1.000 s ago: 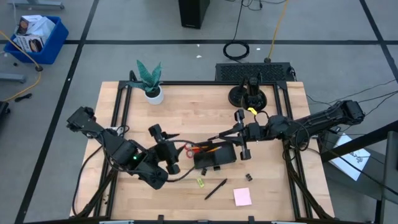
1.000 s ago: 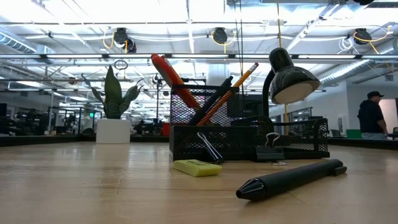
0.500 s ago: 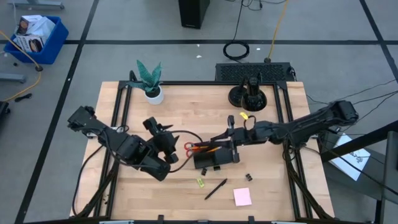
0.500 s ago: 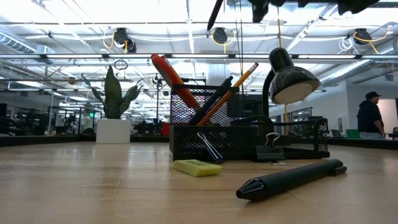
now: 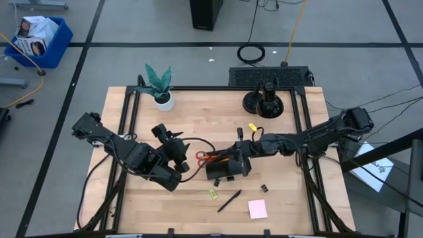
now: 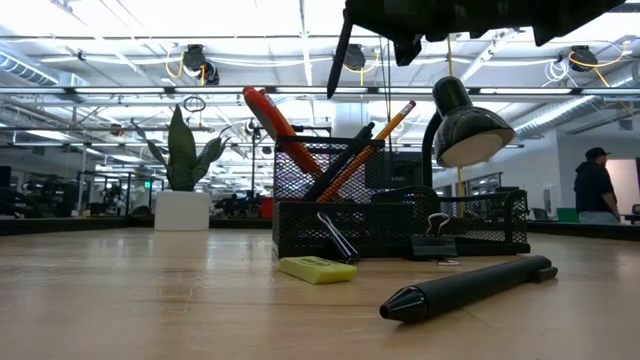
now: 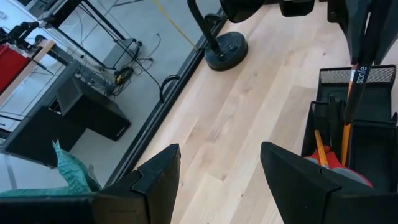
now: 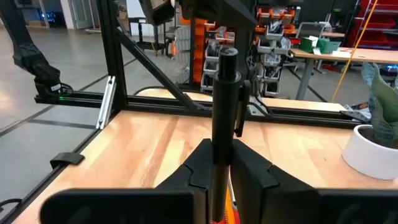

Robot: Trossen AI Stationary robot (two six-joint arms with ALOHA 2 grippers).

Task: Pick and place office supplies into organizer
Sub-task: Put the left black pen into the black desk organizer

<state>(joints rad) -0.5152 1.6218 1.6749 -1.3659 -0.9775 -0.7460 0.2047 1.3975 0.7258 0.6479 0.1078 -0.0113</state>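
Wooden table [image 5: 198,119]: carries everything; the organizer [image 5: 223,169] sits near its middle, toward the front edge.
Right arm: reaches in from the right side, with the right gripper [image 5: 239,153] directly above the organizer's tall rear cup.
Left arm: waits to the left of the organizer; the left gripper [image 7: 217,171] has its jaws wide apart and holds nothing.
Organizer: black mesh tray, already holding the red-handled scissors [image 6: 278,128] and an orange pencil [image 6: 372,140], both leaning in the cup.
Held pen [image 8: 222,118]: clamped between the right jaws, sticking out beyond the fingertips; in the low view its long axis runs close to upright, tip pointing down toward the cup.
Key relation: the cup lies just below the pen's tip, so the right arm is plainly the nearer one, and a short lowering along the pen's own axis looks like what remains.
Loose pen [image 6: 467,286]: lies flat on the table in front of the organizer.
Sticky-note pad [image 5: 258,209]: near the front edge.
Yellow-green piece [image 6: 316,269]: just in front of the organizer.
Small clip [image 5: 264,188]: right of the loose pen.
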